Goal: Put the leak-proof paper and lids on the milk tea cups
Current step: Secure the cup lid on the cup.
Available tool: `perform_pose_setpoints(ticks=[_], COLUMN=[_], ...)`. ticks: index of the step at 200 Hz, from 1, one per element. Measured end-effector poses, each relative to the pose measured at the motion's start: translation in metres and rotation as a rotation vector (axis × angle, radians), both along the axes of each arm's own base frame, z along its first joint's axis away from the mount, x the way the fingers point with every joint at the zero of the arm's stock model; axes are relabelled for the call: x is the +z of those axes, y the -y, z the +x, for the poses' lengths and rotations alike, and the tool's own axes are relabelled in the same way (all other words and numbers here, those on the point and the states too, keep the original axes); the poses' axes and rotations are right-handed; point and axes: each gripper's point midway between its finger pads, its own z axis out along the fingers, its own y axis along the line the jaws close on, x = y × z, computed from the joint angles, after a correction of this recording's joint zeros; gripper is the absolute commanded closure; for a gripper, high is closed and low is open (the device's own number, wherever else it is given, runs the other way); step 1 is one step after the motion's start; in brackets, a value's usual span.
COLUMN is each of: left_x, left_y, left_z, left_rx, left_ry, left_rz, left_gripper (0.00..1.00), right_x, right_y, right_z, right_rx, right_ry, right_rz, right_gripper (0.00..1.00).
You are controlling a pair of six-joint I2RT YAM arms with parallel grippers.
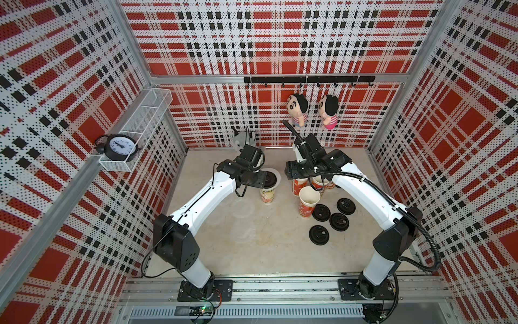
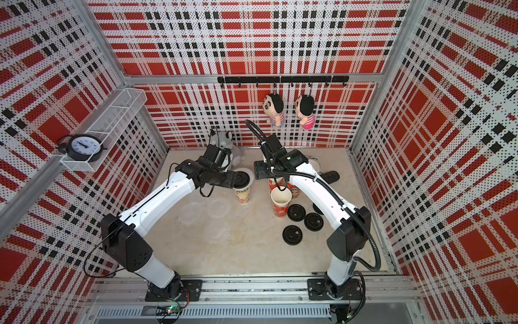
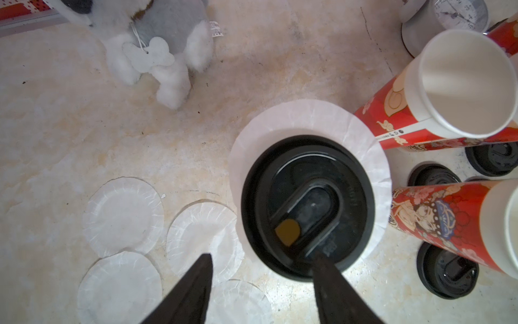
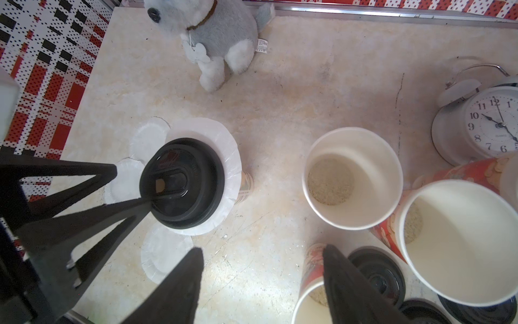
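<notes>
A cream milk tea cup (image 1: 267, 195) stands left of centre. A white round leak-proof paper (image 3: 308, 117) lies over its mouth, with a black lid (image 3: 307, 207) on top. My left gripper (image 3: 262, 256) is open above it, and one finger (image 4: 140, 202) is over the lid's top. Several loose leak-proof paper sheets (image 3: 123, 213) lie flat on the table beside that cup. Red milk tea cups (image 4: 353, 176) stand uncovered to the right, white inside. My right gripper (image 4: 260, 249) hangs open over bare table between the covered cup and the red ones, holding nothing.
Several black lids (image 1: 339, 221) lie on the table right of the red cups. A grey plush dog (image 4: 210, 33) sits by the back wall and a white alarm clock (image 4: 490, 123) stands at the back right. Two dolls (image 1: 297, 108) hang on the back wall.
</notes>
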Motion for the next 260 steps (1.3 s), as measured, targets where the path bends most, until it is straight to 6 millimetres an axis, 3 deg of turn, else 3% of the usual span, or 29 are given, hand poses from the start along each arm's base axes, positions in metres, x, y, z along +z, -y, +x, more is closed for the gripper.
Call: perform_pose_setpoints(ticks=[105, 219, 260], left_x=[0.004, -0.002, -0.013], left_y=[0.005, 0.004, 0.003], left_z=[0.018, 0.025, 0.024], left_rx=[0.011, 0.021, 0.022], left_ry=[0.038, 0.038, 0.025], left_rz=[-0.023, -0.022, -0.015], left_gripper=[0.4, 0.41, 0.41], right_x=[-0.004, -0.008, -0.013], right_y=[-0.003, -0.004, -0.006], right_z=[-0.001, 0.0, 0.002], right_rx=[0.009, 0.009, 0.011], right_ry=[-0.006, -0.013, -0.023], right_rz=[-0.007, -0.012, -0.017], right_gripper=[0.29, 0.28, 0.28])
